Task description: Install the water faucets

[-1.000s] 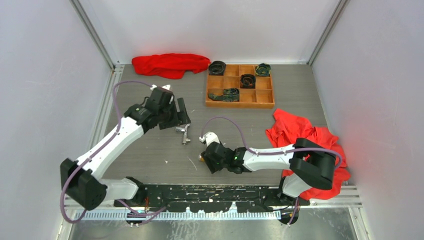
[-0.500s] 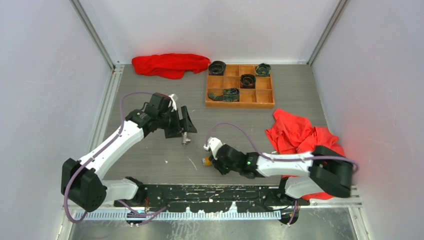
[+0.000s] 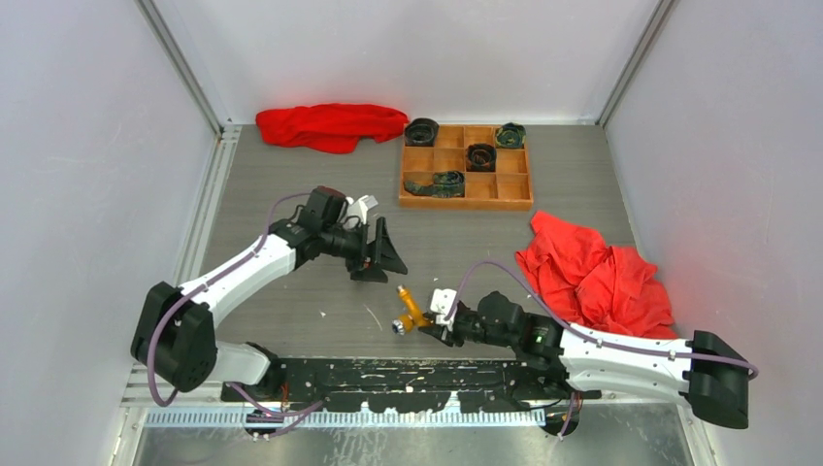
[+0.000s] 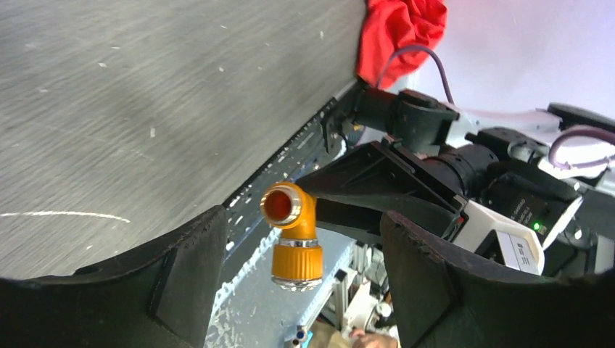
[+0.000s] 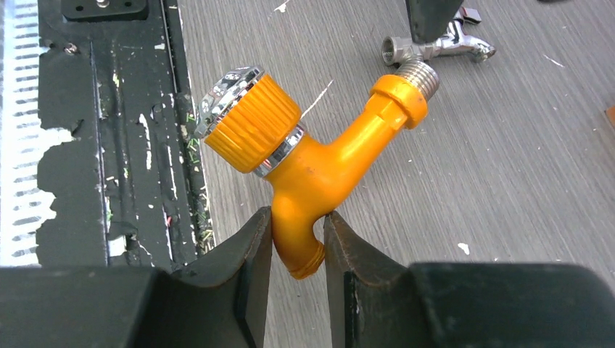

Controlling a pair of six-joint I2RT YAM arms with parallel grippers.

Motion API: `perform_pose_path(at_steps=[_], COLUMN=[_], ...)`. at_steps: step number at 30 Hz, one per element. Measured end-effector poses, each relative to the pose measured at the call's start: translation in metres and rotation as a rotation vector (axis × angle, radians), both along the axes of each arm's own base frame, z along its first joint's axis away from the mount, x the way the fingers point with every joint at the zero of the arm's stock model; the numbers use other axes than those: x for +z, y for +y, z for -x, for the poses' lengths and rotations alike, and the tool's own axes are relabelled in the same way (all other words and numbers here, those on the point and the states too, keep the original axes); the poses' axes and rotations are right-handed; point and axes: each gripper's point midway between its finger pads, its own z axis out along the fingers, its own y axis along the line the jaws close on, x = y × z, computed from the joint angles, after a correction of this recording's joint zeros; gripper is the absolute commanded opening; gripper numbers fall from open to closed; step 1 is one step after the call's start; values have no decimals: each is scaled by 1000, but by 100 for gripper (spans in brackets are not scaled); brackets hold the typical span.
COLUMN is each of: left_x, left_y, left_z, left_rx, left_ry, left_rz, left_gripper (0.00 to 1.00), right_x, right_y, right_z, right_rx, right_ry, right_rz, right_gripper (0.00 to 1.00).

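The orange-yellow water faucet (image 3: pixel 411 309) is held just above the table near its front edge. My right gripper (image 3: pixel 434 325) is shut on its bent spout, and in the right wrist view the two fingers pinch that spout (image 5: pixel 299 239) below the ribbed knob (image 5: pixel 250 116). The silver faucet (image 5: pixel 439 47) lies on the table beyond it. My left gripper (image 3: pixel 380 260) stands open right over the silver piece, hiding it from above. Its wrist view looks between spread fingers (image 4: pixel 301 217) at the orange faucet (image 4: pixel 294 232), which is some way off and not touched.
A wooden compartment tray (image 3: pixel 466 202) with dark rolled items stands at the back. One red cloth (image 3: pixel 330 124) lies at the back left, another (image 3: pixel 592 272) at the right. A black rail (image 3: pixel 388 374) runs along the near edge.
My right gripper has shut on the orange faucet and lifted it off the table. The left gripper has moved right and turned over the silver faucet, still open.
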Motion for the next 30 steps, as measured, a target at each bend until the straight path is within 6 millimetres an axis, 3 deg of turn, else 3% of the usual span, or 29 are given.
perform_pose_path(at_steps=[6,9,12,15,20,22,23,25,30], left_x=[0,-4,-7,-11,-14,-13,-11,-8,3], left_y=[-16,-21,-25,-28,-29,-30,-31,-34,-31], left_z=[19,28,35,40,41,40,38,34,24], left_rx=[-108,-149,-185,-211,-221,-218,-215,-199,-127], left_ry=[32,49,59,65,75,72,68,56,-30], left_rz=[66,70,72,70,71,77,83,99,172], left_gripper=[71,63,42,3,0,0,0,0,0], right_x=[4,7,10,12,9,11,14,24,81], right_y=[3,3,4,5,3,2,0,-3,-25], right_z=[-2,-3,-4,-4,-3,-4,-6,-11,-36], right_rx=[31,40,45,48,48,33,14,-47,-317], right_ry=[-61,-85,-102,-108,-97,-92,-85,-69,13], right_rz=[25,29,28,27,39,29,16,-23,-296], right_gripper=[1,1,1,1,3,49,68,96,100])
